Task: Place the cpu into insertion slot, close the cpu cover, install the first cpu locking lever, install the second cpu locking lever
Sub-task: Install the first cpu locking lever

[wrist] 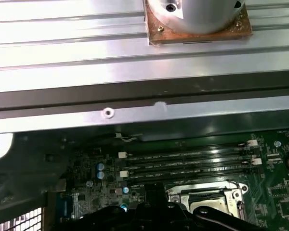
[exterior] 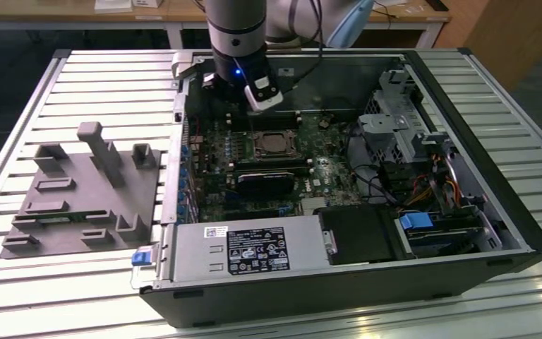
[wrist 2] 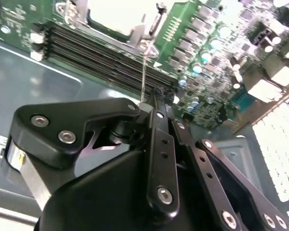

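Note:
The insertion slot point(exterior: 272, 145) sits mid-board in the open computer case, with the cpu point(exterior: 273, 145) lying in it, its beige top showing. The silvery cpu cover point(wrist 2: 134, 34) frames the chip point(wrist 2: 113, 17) and looks flat on it. A thin wire locking lever point(wrist 2: 143, 72) rises from the socket's corner and ends right at my gripper point(wrist 2: 151, 98). In the exterior view my gripper point(exterior: 252, 113) hangs just behind the socket, under the arm's wrist. The first wrist view shows the socket point(wrist: 209, 199) beside the gripper's black body point(wrist: 149, 211).
Long black memory slots point(wrist 2: 106, 60) run between the socket and my gripper. A black heatsink block point(exterior: 262, 180) lies in front of the socket. The case wall point(wrist: 135, 113) stands close behind. A grey fixture plate point(exterior: 82, 191) rests on the slatted table at the exterior view's left.

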Motion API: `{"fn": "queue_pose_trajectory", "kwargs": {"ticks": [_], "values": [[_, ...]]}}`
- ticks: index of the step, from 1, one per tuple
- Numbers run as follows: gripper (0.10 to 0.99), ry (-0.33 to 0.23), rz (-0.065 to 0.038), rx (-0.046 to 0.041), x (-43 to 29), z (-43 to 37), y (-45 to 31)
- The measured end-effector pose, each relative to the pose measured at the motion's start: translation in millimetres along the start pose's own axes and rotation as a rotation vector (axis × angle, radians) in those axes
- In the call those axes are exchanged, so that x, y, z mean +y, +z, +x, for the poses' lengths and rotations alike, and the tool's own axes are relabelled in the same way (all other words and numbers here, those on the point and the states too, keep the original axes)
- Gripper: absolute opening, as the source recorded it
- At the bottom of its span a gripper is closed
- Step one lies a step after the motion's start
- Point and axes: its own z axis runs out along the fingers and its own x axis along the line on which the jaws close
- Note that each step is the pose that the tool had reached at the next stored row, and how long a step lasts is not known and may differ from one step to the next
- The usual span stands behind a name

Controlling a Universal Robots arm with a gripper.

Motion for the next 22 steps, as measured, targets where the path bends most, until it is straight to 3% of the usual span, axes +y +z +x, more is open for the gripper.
{"fn": "queue_pose_trajectory", "kwargs": {"ticks": [9,14,15,22], "values": [[0.106,0.0,0.0,0.0002,3.2,-32.7,2.1],[0.106,-0.001,0.0,0.0,3.7,-37.2,2.3],[0.106,-0.002,0.0,-0.0032,3.7,-37.2,2.4],[0.106,-0.026,-0.009,-0.0746,3.0,-36.2,3.9]]}}
